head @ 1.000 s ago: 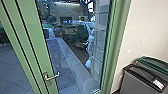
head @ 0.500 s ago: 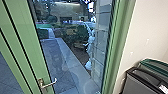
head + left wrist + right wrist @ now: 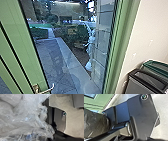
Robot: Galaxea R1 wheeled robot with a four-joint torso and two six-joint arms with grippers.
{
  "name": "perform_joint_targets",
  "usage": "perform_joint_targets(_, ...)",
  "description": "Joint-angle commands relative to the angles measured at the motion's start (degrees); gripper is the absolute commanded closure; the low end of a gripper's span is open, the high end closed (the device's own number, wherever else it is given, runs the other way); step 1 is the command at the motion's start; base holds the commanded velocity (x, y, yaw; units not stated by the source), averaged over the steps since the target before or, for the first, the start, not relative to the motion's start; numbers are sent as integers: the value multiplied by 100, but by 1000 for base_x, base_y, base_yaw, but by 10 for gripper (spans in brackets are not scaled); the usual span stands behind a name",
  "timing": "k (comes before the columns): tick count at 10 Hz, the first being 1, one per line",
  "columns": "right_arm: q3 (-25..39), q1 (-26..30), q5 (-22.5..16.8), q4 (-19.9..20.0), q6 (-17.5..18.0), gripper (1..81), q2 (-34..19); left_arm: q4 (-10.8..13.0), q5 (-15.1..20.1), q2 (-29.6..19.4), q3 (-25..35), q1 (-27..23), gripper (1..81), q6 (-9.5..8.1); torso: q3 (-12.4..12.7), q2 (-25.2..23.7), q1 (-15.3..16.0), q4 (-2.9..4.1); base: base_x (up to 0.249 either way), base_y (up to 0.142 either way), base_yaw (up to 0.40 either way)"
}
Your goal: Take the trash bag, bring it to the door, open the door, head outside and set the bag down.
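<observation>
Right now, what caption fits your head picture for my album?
Green-framed glass door with a metal handle, paving outside, grey bin by the wall.

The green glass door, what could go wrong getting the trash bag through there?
The loose, crumpled clear plastic in the left wrist view could catch on the door's lever handle, which juts out, and perhaps tear. The grey bin stands close beside the green door frame, so a wide turn might bump it. The bag's folds could also hide the handle from the wrist camera, making a grasp by that hand harder to judge.
</observation>
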Motion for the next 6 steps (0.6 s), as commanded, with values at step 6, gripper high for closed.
perform_joint_targets(6, 57, 193, -368, -53, -13, 10, -55, 28, 402, -74, 52, -238, 811, 18, 0, 0, -5, 0, 0, 0, 0)
